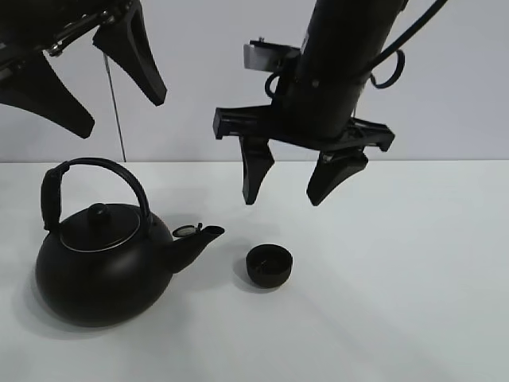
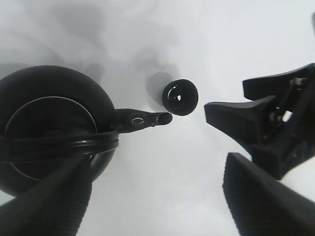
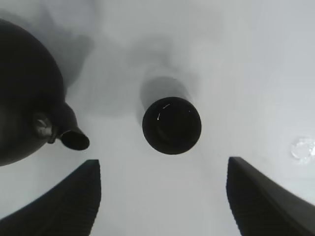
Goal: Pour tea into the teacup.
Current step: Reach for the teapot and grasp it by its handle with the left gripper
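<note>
The tiny black teacup [image 1: 269, 265] stands on the white table, just right of the kettle's spout. It also shows in the left wrist view [image 2: 180, 97] and the right wrist view [image 3: 172, 125]. The big black kettle [image 1: 99, 264] with an arched handle stands at the left, spout [image 1: 200, 236] pointing at the cup; it also shows in the left wrist view [image 2: 49, 128] and the right wrist view [image 3: 24, 98]. My right gripper [image 1: 290, 187] hangs open above the cup, empty. My left gripper [image 1: 111, 95] is open and empty, high above the kettle.
The white table [image 1: 398, 278] runs to a pale wall at the back. A small wet spot [image 3: 301, 148] lies on the table to one side of the cup in the right wrist view.
</note>
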